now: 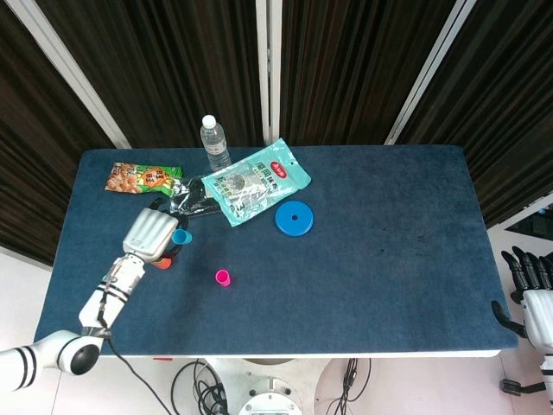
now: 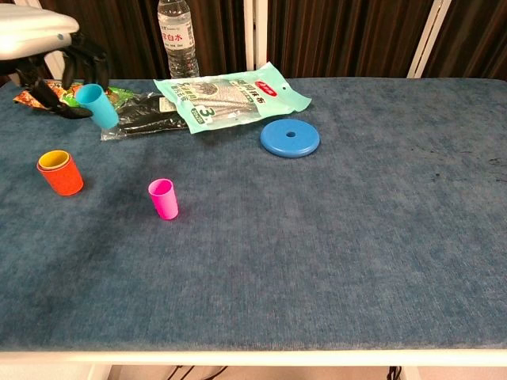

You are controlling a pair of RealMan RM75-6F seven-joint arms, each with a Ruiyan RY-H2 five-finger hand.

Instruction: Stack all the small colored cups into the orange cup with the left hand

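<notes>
My left hand (image 1: 149,233) holds the small blue cup (image 2: 97,104) lifted off the table and tilted, with dark fingers (image 2: 79,59) around its rim. The blue cup (image 1: 180,236) shows at the hand's right side in the head view. Below it on the cloth stands the orange cup (image 2: 60,174) with a yellow cup (image 2: 54,160) nested inside; from above only an edge of the orange cup (image 1: 162,262) shows under the hand. The pink cup (image 2: 164,198) stands upright alone, right of the orange one. My right hand (image 1: 531,275) hangs off the table's right edge, fingers apart, holding nothing.
A water bottle (image 2: 177,28) stands at the back edge. In front of it lie a green packet (image 2: 230,93) and a black packet (image 2: 142,115). A blue disc (image 2: 290,138) lies right of them, and a snack bag (image 1: 143,178) sits at the back left.
</notes>
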